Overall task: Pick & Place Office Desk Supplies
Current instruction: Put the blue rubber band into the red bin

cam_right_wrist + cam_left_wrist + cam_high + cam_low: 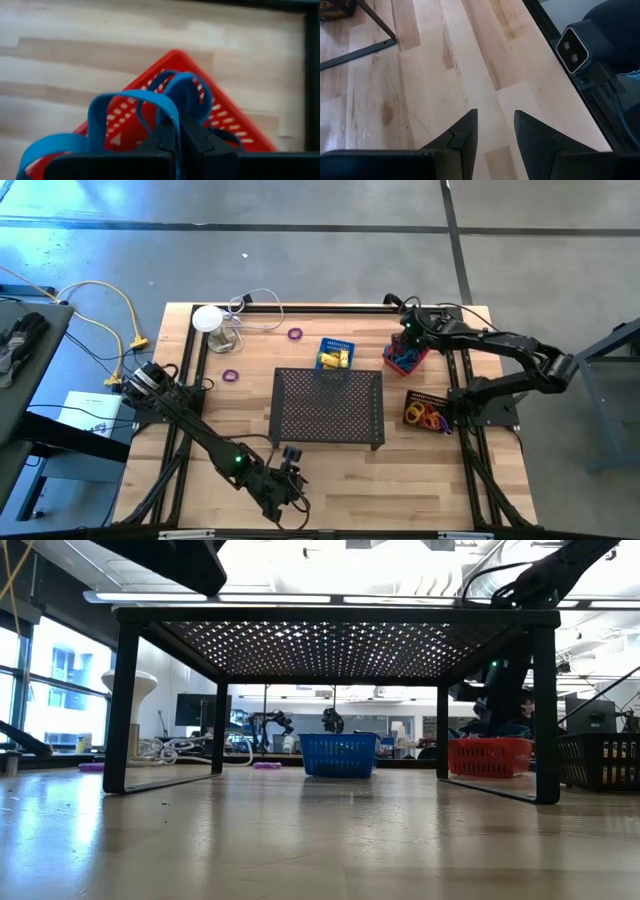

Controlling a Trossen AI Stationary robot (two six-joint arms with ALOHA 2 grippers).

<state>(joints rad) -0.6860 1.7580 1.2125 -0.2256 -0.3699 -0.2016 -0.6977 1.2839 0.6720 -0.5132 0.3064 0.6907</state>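
Evidently the right tool point(176, 134) was closed on blue bands point(131, 107), its fingers pinched together with loops bulging out around them. It hung directly over the red basket point(405, 360), which sat beyond the mesh tray point(328, 407), off its far right corner. The step in hand looked like placing: the bands were gathered above the basket, and the next move called for lowering a little and opening so they fell inside rather than snagging on the rim. A blue basket point(335, 353) with yellow packets point(332, 359) stood just behind the tray; a dark basket point(428, 411) of orange rings point(427, 417) lay to its right. Purple rings point(231, 375) lay loose on the worktop point(240, 415) left of it. The left tool point(495, 137) waited near the tray's front left corner, fingers partly apart, holding nothing.
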